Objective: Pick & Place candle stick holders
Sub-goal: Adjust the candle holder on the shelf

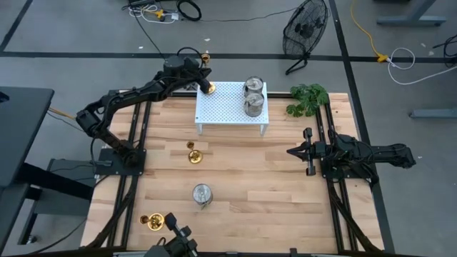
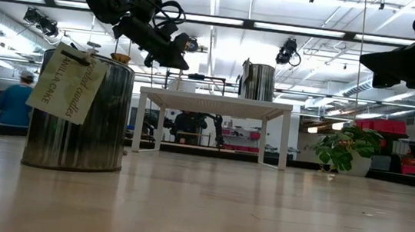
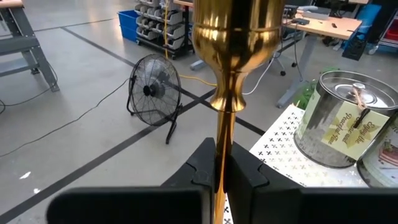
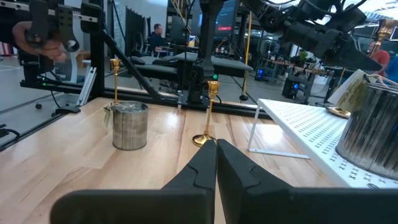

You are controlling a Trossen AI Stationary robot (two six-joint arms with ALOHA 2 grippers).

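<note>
My left gripper (image 1: 207,83) is shut on a gold candle stick holder (image 3: 235,56) over the far left corner of the white perforated rack (image 1: 230,107). Its round base (image 4: 339,112) is at the rack's top. Whether the base rests there, I cannot tell. Two silver can-like holders (image 1: 253,87) (image 1: 253,106) stand on the rack's right part. On the table stand a gold holder (image 1: 193,153), a silver one with a paper tag (image 1: 202,194) and another gold one (image 1: 151,221) near the left front corner. My right gripper (image 1: 294,151) waits shut at the table's right side. My left gripper pinches the gold holder's slim stem (image 3: 221,134) between its two fingers, well below the cup. The fingers come nearly level, slanting a little down, from the table's left, and lie across the stem. The holder stands roughly upright with its cup (image 1: 206,56) leaning toward the far edge.
A green leafy plant (image 1: 308,98) lies at the far right corner beside the rack. A fan (image 1: 305,28) stands on the floor beyond the table. Bare wood lies between the rack and the near edge, around the standing holders.
</note>
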